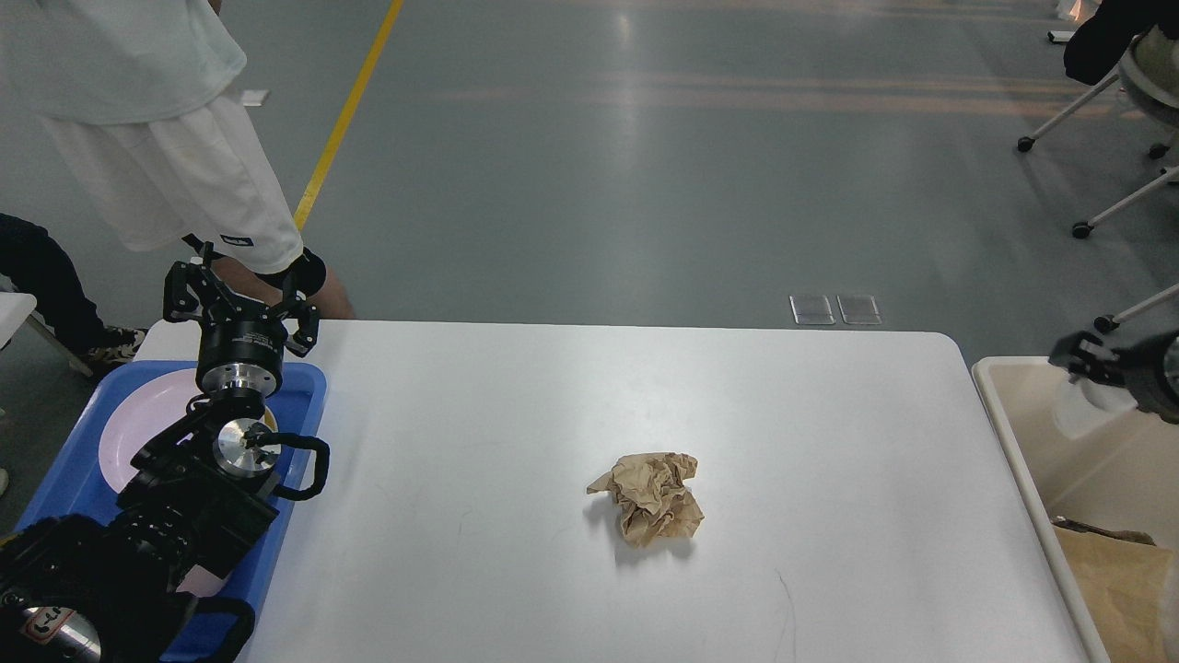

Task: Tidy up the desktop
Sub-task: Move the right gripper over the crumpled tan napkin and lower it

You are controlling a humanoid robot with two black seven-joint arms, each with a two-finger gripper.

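Observation:
The white desktop point(516, 414) holds one crumpled brown paper ball point(652, 508) near its middle. My right gripper point(1085, 359) is at the far right edge of the view, blurred, over the cream bin point(999, 391). It is shut on a white paper cup point(1082, 412) that hangs below it, above the bin's opening. My left gripper point(241, 293) is open and empty, raised over the far end of the blue tray point(309, 391) at the table's left side.
A pink plate point(138, 424) lies in the blue tray under my left arm. Brown paper point(1114, 580) lies in the bin. A person in white shorts point(175, 175) stands at the table's far left corner. Wheeled chairs point(1105, 110) stand at the far right.

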